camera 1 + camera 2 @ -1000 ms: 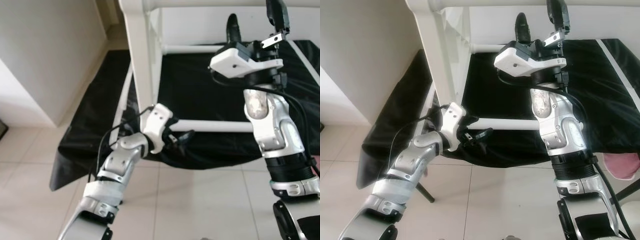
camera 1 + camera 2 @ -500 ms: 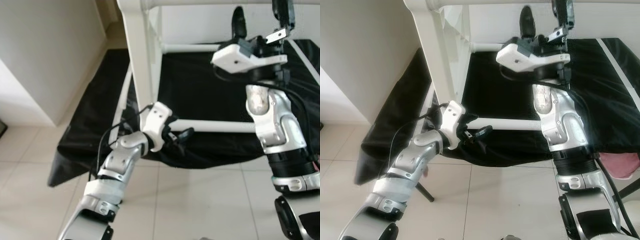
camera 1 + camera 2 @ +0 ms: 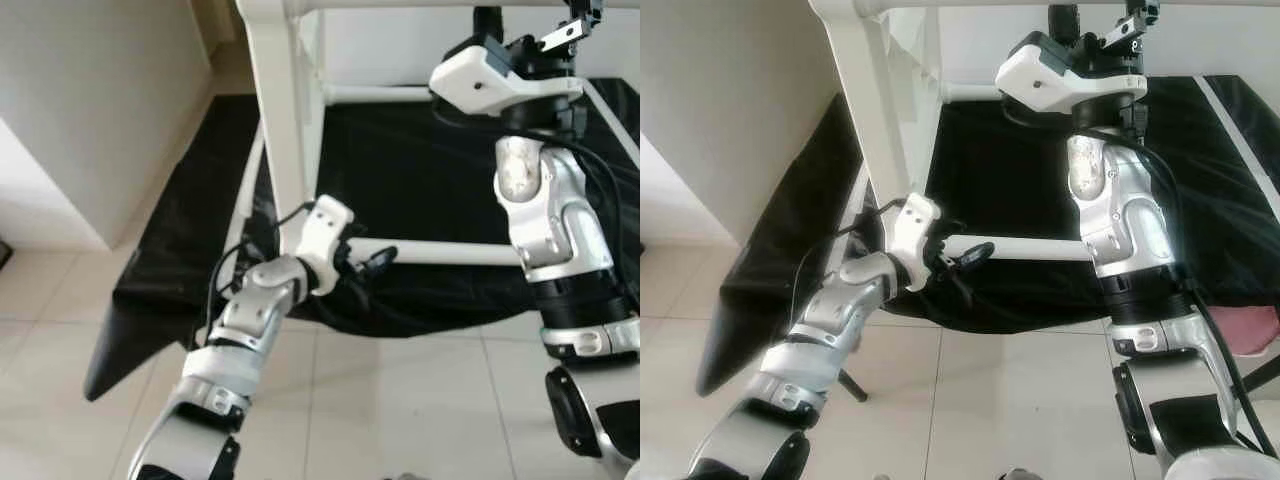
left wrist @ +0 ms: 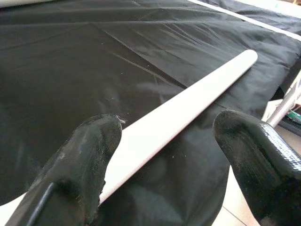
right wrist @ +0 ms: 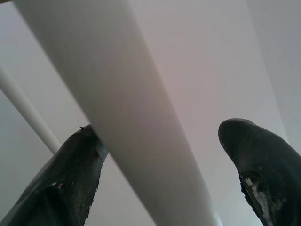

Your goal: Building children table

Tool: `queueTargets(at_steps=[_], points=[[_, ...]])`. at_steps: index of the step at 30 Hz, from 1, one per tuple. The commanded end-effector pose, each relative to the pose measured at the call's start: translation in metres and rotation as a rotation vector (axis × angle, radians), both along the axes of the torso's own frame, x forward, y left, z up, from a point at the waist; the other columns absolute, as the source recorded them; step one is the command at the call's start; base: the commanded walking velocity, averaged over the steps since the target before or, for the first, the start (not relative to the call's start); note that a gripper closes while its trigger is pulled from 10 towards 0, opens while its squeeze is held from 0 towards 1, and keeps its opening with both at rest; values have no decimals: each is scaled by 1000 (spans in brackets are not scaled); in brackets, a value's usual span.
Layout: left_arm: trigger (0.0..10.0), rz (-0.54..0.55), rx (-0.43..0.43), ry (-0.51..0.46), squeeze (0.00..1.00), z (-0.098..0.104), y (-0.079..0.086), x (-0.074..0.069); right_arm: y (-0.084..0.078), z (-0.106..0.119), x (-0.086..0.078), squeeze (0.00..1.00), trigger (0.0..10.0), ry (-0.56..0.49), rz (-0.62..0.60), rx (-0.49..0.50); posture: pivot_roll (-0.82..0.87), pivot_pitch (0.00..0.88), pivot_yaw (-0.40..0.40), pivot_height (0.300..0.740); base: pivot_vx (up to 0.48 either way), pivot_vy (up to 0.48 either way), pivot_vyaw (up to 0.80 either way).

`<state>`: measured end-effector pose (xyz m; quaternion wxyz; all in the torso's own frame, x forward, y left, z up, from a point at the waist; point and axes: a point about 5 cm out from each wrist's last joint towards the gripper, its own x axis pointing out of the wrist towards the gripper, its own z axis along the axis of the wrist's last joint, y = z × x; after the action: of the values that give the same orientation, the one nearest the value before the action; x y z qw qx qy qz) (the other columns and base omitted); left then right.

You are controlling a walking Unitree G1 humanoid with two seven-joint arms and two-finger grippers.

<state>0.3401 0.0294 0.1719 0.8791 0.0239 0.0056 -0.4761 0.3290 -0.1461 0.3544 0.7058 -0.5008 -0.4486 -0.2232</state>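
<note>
Left wrist view: left hand [image 4: 164, 155] is spread wide around a white rod [image 4: 188, 101], one finger [image 4: 87, 160] touching it, the other apart; nothing clamped. Black sheet [image 4: 94, 56] lies beneath. Head view: rod runs toward 3 o'clock from the white table leg [image 3: 278, 120]. Right hand [image 5: 164, 179], raised at 1 o'clock, gapes around a white top rail [image 5: 117, 103], one finger touching it.

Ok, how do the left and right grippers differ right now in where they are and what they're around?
The left gripper is low, its open fingers either side of the thin white rod over the black sheet. The right gripper is raised high, open around a thicker white bar at the frame's top. Both straddle a white part without clamping it.
</note>
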Motion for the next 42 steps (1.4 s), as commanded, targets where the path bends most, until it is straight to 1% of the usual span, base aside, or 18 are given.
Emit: queueTargets(at_steps=[1,7,10,15,16,17,18,19,20,28,30,35,36,37,38,40,41,42], points=[[10000,32,17,-18,0,2,-2,5,-1,3,4,0,10000,16,-12,4,-88,67,52,740,0,0,0],[10000,139,27,-14,0,5,-5,19,-2,7,10,0,10000,52,-32,-11,-92,68,56,740,0,0,0],[10000,358,-34,55,0,10,3,40,-2,17,14,0,10000,65,-48,-31,-104,73,62,740,0,0,0],[10000,477,-104,112,0,12,9,49,-3,21,15,0,9882,77,-47,-36,-114,75,63,740,0,0,0],[10000,545,-146,147,0,12,13,52,-3,22,14,0,4902,77,-47,-37,-124,78,67,740,0,0,0],[10000,545,-146,147,0,12,13,52,-3,22,14,0,4902,77,-47,-37,-124,78,67,740,0,0,0],[10000,592,-175,168,0,10,13,54,-3,22,13,0,3255,78,-45,-37,-129,76,69,740,0,0,0],[10000,622,-194,183,0,9,14,54,-3,22,13,0,3255,79,-44,-38,-129,76,69,740,0,0,0],[10000,643,-209,221,0,4,11,53,-3,22,12,0,196,83,-43,-37,-132,77,73,740,0,0,0],[10000,754,-187,408,0,-35,-8,38,-4,18,6,0,0,107,-41,-34,-141,90,87,740,0,0,0],[10000,763,-181,419,0,-37,-9,37,-5,18,5,0,0,108,-40,-34,-141,90,87,740,0,0,0],[10000,927,-79,401,0,-44,2,37,-8,25,-1,0,0,121,-17,-4,-148,98,99,740,0,0,0],[10000,992,-64,368,0,-40,12,41,-12,29,-5,0,0,130,5,29,-151,104,104,740,0,0,0],[10000,992,-64,368,0,-40,12,41,-12,29,-5,0,0,130,5,29,-151,104,104,740,0,0,0],[10000,1073,-33,294,0,-30,27,48,-18,36,-8,0,0,138,34,84,-156,110,109,740,0,0,0],[10000,1237,71,48,0,10,54,64,-33,50,-15,0,0,148,112,210,-155,115,108,740,0,0,0],[10000,1237,71,48,0,10,54,64,-33,50,-15,0,0,148,112,210,-155,115,108,740,0,0,0],[10000,1289,91,-23,0,25,61,68,-39,55,-17,0,0,146,137,253,-155,115,108,740,0,0,0]])
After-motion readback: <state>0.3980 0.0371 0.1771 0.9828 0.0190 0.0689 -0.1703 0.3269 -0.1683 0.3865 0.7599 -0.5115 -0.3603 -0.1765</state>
